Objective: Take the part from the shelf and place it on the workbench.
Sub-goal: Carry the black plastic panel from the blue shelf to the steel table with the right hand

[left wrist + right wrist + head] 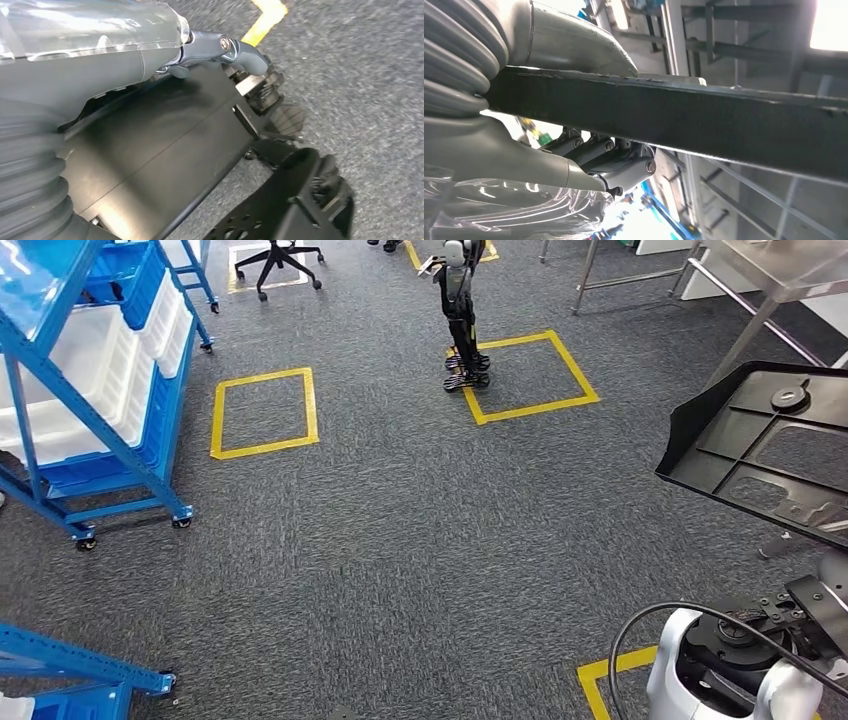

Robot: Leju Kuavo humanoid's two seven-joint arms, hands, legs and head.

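1. A wide grey carpet floor (pixel 400 540) fills the head view, marked with yellow tape squares (pixel 264 412). A blue shelf rack (pixel 90 410) with white bins stands at the far left. A steel workbench (pixel 760 280) stands at the far right.

2. The part (pixel 770 445), a large black moulded plastic tray with ribbed compartments, is held up in the air at the right of the scene, near the robot's body and well off the shelf.

3. It looks stiff and light, but broad and awkward. Its smooth plastic could slip, so the hold is best taken on the rim, with the tray kept level.

4. The right hand (pixel 589 165) clasps the tray's edge: thumb on one face, fingers (pixel 624 172) curled against the other, seen in the right wrist view.

5. The left hand (pixel 150 55) hangs low over the floor, its thumb bent, holding nothing I can see; its other fingers are hidden, so I cannot tell its state.

6. Another small robot (pixel 462 315) stands far off, at a tape square.
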